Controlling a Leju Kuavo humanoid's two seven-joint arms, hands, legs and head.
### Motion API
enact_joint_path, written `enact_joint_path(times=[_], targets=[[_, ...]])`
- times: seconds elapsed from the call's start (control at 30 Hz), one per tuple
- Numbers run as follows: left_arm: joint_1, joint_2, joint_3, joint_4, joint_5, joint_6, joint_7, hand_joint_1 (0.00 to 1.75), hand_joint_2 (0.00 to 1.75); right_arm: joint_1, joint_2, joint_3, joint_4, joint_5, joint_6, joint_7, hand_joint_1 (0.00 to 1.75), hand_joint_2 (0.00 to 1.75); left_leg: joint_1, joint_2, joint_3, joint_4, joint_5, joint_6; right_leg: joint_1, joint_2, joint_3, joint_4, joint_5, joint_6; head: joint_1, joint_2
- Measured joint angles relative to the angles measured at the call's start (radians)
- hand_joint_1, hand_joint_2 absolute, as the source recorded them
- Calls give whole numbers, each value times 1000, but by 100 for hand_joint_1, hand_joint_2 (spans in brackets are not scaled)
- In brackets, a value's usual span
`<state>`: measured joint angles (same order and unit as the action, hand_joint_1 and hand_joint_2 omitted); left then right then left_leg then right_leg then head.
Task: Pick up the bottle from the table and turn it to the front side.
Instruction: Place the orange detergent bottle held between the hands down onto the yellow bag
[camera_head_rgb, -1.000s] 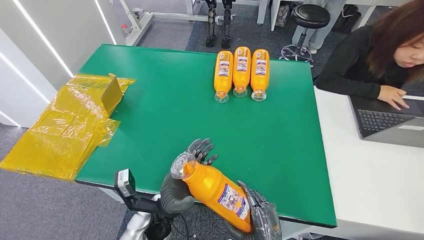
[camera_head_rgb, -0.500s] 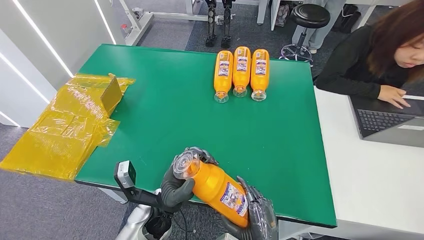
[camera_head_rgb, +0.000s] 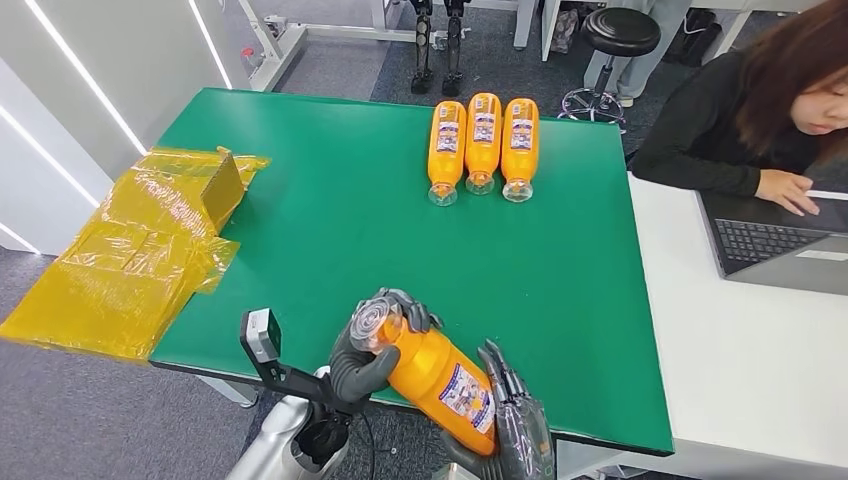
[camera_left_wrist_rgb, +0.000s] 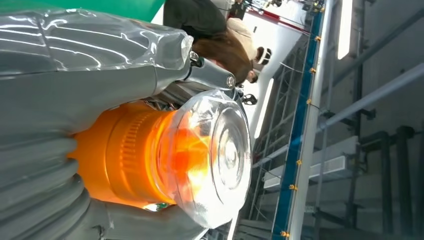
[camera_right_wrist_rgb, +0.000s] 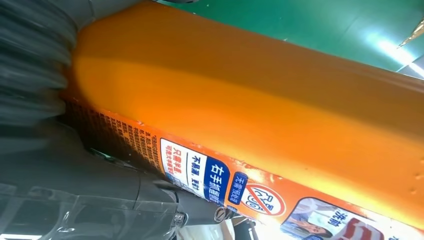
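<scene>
Over the near edge of the green table (camera_head_rgb: 300, 230), one orange bottle (camera_head_rgb: 440, 385) is held tilted between both hands. The left hand (camera_head_rgb: 365, 352) has closed its fingers around the clear cap end since a second ago, when they were spread behind it; the right hand (camera_head_rgb: 515, 430) has opened its fingers at the base. The bottle has edged slightly away from the robot. Three more bottles (camera_head_rgb: 483, 145) lie side by side at the far edge. One person (camera_head_rgb: 745, 120) sits at one laptop (camera_head_rgb: 775, 240). Yellow wrapping (camera_head_rgb: 135, 245) lies at the left.
</scene>
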<state>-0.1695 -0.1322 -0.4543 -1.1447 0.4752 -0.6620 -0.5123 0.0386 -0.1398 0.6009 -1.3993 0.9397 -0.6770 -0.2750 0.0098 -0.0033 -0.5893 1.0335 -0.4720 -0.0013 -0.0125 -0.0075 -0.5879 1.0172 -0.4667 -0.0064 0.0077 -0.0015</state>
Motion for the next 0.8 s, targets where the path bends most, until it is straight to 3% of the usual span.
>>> enact_joint_path(times=[0.17, 0.27, 0.5, 0.7, 0.8], targets=[[-10, -2, -1, 18, -8, 17, -3, 175, 175, 2, 3, -1, 1, -3, -4, -1, 0, 175, 0, 0, 0, 0, 0, 0, 0, 0, 0, 0, 0, 0, 0, 0], [-15, -3, -2, 28, -77, 80, -29, 175, 175, 3, 5, -3, 1, -2, -6, 1, 0, 175, 0, 0, 0, 0, 0, 0, 0, 0, 0, 0, 0, 0, 0, 0], [-90, 13, 6, 59, -482, 448, -147, 175, 175, -2, 12, -4, 5, -9, -6, -5, 0, 175, 0, 0, 0, 0, 1, -1, 0, 0, 0, 1, 0, 0, 0, 0], [-177, 43, 39, 96, -796, 712, -148, 175, 175, -21, 34, -3, 18, -29, 7, -32, 0, 175, 0, 0, 0, 0, 1, -1, 0, 0, 0, 2, 1, -1, 0, 0], [-224, 67, 54, 135, -915, 800, -136, 175, 175, -30, 48, -3, 26, -44, 16, -47, 0, 175, 0, 0, 1, 0, 1, -2, 0, 0, 0, 2, 1, -1, 0, 0]])
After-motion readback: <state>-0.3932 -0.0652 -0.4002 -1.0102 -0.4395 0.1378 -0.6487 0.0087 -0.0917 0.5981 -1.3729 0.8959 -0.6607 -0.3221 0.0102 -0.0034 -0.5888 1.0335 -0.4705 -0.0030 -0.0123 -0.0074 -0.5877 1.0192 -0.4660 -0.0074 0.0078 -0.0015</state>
